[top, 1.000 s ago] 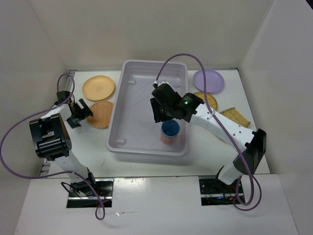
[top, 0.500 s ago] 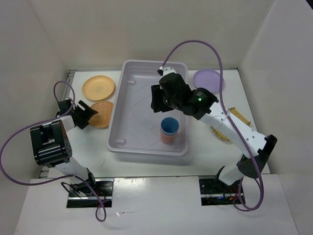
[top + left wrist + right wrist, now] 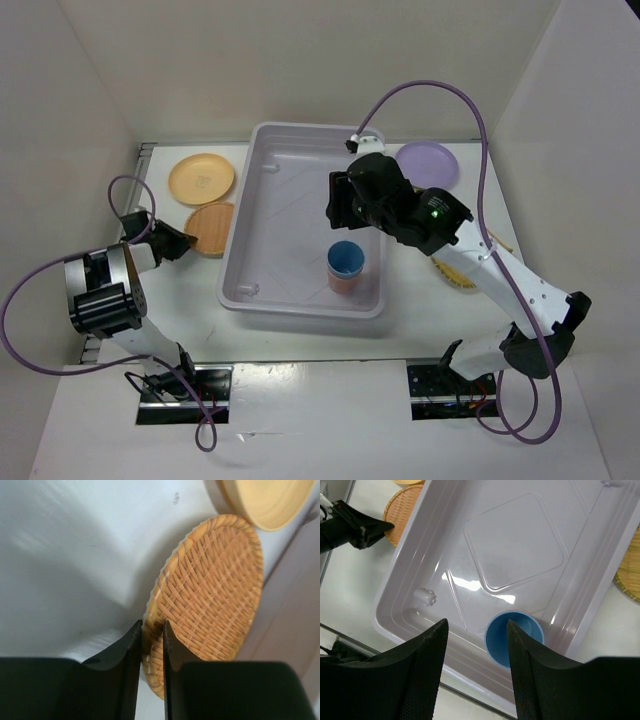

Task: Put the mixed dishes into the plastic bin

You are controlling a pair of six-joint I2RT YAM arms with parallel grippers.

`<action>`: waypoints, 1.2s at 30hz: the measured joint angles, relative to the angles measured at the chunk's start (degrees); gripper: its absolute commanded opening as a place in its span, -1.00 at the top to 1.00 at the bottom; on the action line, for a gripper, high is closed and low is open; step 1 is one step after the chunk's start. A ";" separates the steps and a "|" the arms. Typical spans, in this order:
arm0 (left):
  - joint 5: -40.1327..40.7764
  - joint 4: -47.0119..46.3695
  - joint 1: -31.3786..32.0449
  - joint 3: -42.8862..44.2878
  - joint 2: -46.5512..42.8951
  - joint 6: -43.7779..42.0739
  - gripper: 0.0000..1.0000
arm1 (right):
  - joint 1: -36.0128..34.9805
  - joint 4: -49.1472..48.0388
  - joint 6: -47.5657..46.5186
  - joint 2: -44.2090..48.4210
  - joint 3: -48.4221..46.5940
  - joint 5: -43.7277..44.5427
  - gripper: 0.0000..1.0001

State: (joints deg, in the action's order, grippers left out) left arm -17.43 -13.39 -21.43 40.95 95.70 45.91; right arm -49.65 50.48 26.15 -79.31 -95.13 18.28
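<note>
The left tool (image 3: 150,625) pinches the rim of the orange woven round plate (image 3: 210,590); the right tool (image 3: 477,624) is half open above the pale translucent plastic bin (image 3: 515,540).

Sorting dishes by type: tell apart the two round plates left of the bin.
The woven plate is basket-textured and darker orange; the smooth plate is plain and paler. The left pincer straddles the woven plate's rim; the smooth plate lies untouched, farther back. Both are round and outside the plastic bin.
</note>
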 measured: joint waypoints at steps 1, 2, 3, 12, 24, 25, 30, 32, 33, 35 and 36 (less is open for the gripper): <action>-0.57 -0.46 -0.11 0.07 0.00 0.52 0.79 | 0.04 -0.02 0.00 0.00 0.02 0.17 -0.12; -0.83 -0.55 -0.11 0.24 -0.07 0.79 0.84 | 0.07 -0.04 0.02 0.00 0.02 0.28 -0.12; -0.90 -0.44 -0.07 0.44 -0.09 0.85 0.94 | 0.09 -0.04 0.02 0.00 0.02 0.44 -0.12; 2.64 13.31 0.31 4.70 -10.08 -1.77 1.00 | 0.09 -0.35 0.22 0.00 0.48 1.40 -0.12; 3.54 28.09 0.07 17.84 -17.94 -8.61 1.00 | 3.61 -2.54 0.68 -0.02 3.02 2.03 -0.12; 3.26 28.92 0.07 18.32 -18.27 -9.09 1.00 | 4.09 -2.95 0.46 -0.02 3.02 2.05 -0.12; -0.02 34.42 0.07 25.64 -18.71 -12.68 1.00 | 5.99 -4.44 -0.55 0.02 4.76 3.50 -0.17; -2.56 34.99 0.09 30.14 -18.73 -13.42 1.00 | 7.13 -5.40 -0.50 0.42 7.19 4.59 -0.19; -4.00 34.77 0.26 32.11 -18.73 -13.81 1.00 | 8.17 -5.84 -0.46 0.68 8.57 5.01 -0.22; -6.43 32.74 0.92 35.23 -18.91 -13.97 1.00 | 11.08 -7.19 -0.11 1.55 11.69 5.44 -0.27; -7.32 31.54 1.46 35.85 -18.97 -13.90 1.00 | 13.16 -7.56 0.20 1.99 12.98 5.35 -0.30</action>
State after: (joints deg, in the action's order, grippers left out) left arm -24.75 18.15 -19.97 76.79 76.73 32.01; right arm -36.49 42.92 26.35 -77.32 -82.15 23.64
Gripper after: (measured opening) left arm 0.026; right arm 0.625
